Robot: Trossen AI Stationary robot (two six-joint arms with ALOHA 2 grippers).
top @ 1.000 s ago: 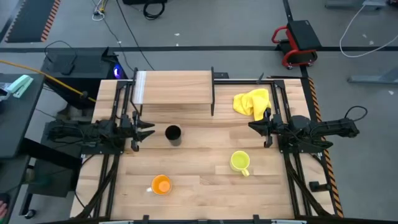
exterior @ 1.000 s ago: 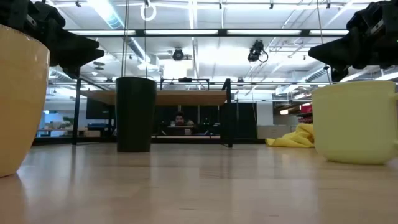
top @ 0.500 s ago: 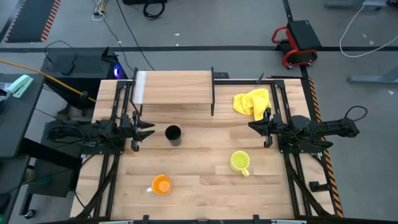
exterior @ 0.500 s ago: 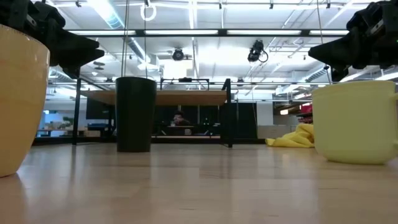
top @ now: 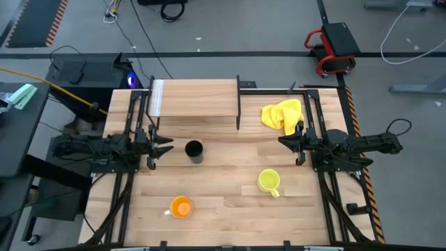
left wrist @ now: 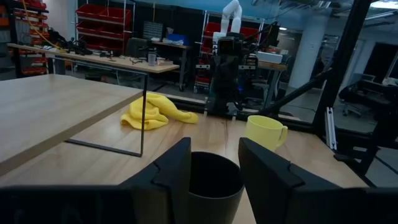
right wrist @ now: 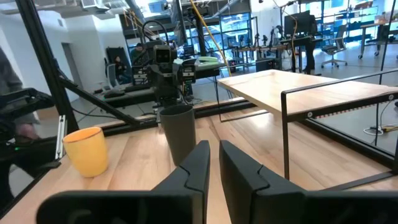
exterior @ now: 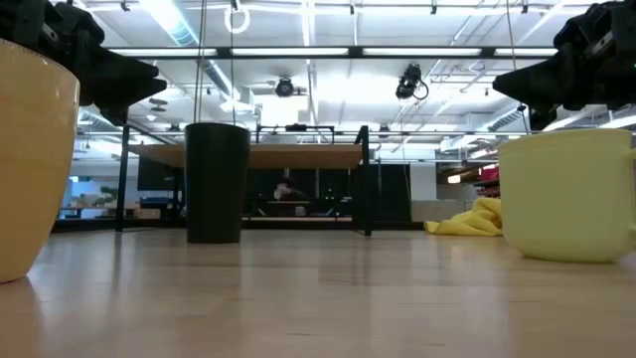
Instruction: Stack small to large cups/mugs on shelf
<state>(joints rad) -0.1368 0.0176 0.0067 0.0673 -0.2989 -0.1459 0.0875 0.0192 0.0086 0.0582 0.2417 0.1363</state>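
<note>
Black cup [top: 194, 149] sits right before the partly open, empty left gripper [top: 167, 146] (ready to grab it), while the nearly closed right gripper [top: 284, 141] holds nothing.

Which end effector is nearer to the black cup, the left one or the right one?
Left. The left end effector is right beside the black cup, open and pointing at it. The right end effector waits much farther off, on the cup's other side, near the yellow cloth.

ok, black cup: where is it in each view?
High: black cup, left of centre, beside the left gripper.
Low: tall dark cylinder, left of centre.
Left wrist: bottom centre, behind the fingers.
Right wrist: centre, upright.
Shared landmark: the shelf behind it.
</note>
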